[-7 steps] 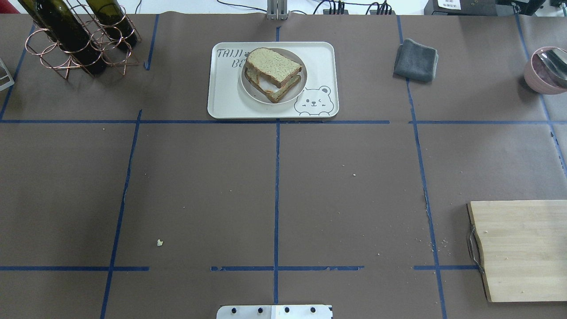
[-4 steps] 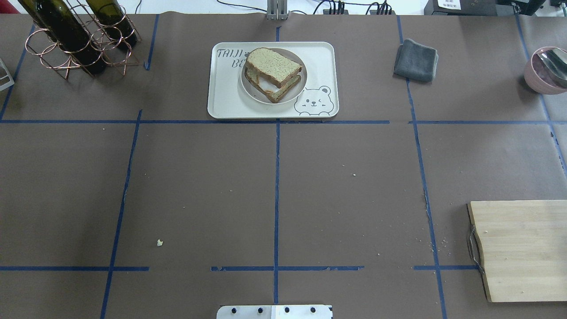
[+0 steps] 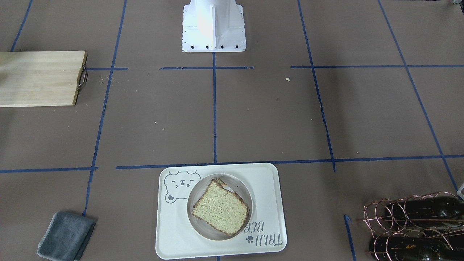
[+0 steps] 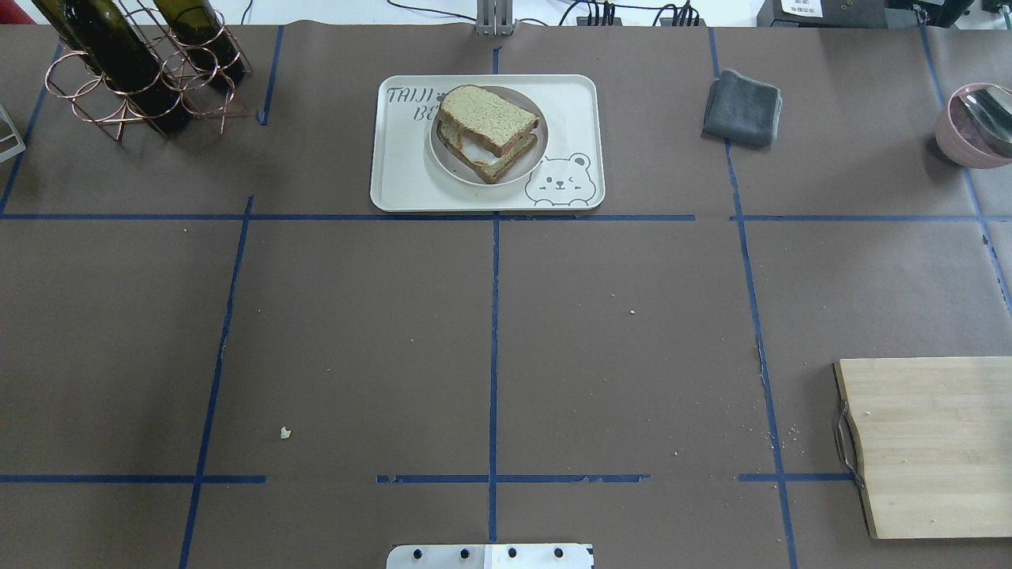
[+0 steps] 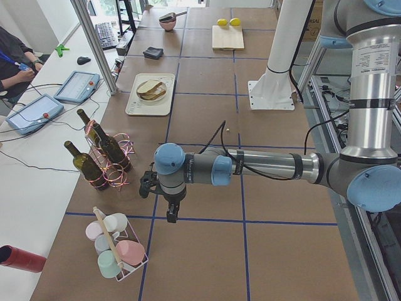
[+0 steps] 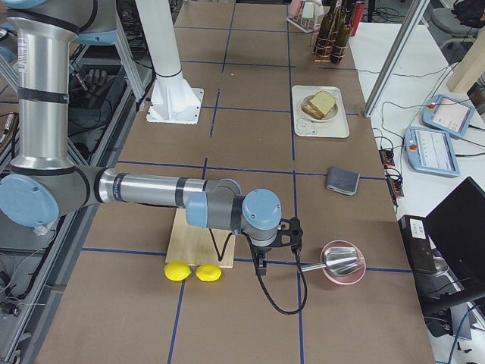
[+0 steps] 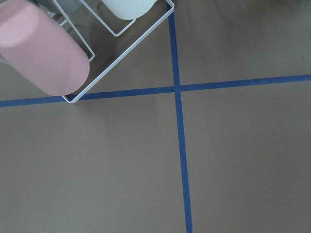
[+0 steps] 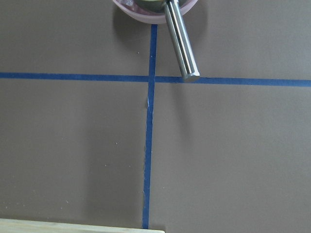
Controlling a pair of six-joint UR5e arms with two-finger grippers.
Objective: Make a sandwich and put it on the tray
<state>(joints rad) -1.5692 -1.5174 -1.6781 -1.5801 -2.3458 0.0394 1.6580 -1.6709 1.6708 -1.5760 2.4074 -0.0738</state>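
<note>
The sandwich [image 4: 488, 130], two tan bread slices stacked askew, lies on a round white plate [image 4: 455, 167] on the cream tray [image 4: 403, 178] at the far middle of the table. It also shows in the front view [image 3: 220, 207] on the tray [image 3: 174, 232]. The egg is hidden between the slices. My left gripper [image 5: 170, 216] hangs over the table's left end, far from the tray; it is open. My right gripper [image 6: 262, 267] hangs over the right end near the pink bowl; it is open. Neither wrist view shows its fingers.
A copper wine rack [image 4: 134, 75] with bottles stands at the far left. A grey cloth [image 4: 742, 107] lies right of the tray. A pink bowl [image 4: 972, 130] with a metal ladle and a wooden board [image 4: 933, 442] are at the right. A cup rack [image 5: 116, 244] stands by the left gripper.
</note>
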